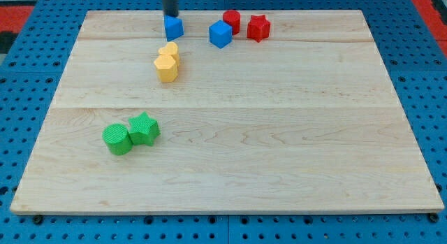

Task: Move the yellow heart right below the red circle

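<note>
The yellow heart (170, 52) lies in the upper left-centre of the board, touching a second yellow block (166, 68) just below it. The red circle (232, 21) is near the view's top, right of centre, with a blue cube (220, 34) touching its lower left and a red star (258, 27) to its right. My tip (170, 16) is at the view's top, right behind a small blue block (174, 28). It is farther back than the yellow heart and well left of the red circle.
A green circle (117, 139) and a green star (144, 128) sit together at the lower left. The wooden board (279, 153) rests on a blue perforated base.
</note>
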Robot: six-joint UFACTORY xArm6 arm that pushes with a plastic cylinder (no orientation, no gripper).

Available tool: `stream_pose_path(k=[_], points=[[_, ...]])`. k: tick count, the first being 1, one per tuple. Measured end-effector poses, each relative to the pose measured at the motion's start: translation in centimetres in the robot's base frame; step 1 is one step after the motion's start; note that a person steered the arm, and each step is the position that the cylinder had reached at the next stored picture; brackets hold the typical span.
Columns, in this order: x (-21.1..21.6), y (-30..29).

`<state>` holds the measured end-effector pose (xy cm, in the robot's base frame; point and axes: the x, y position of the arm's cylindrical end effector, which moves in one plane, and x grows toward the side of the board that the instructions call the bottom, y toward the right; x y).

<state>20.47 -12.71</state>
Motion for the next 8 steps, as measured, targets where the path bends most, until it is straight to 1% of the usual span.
stream_pose_path(k=[1,2,3,4,5,7,8], points=[[1.8,0.4],[3.4,2.6],[3.8,-1.4],[7.1,-5.6],[10.2,-4.5],[10.7,8.9],[11.4,10.5]])
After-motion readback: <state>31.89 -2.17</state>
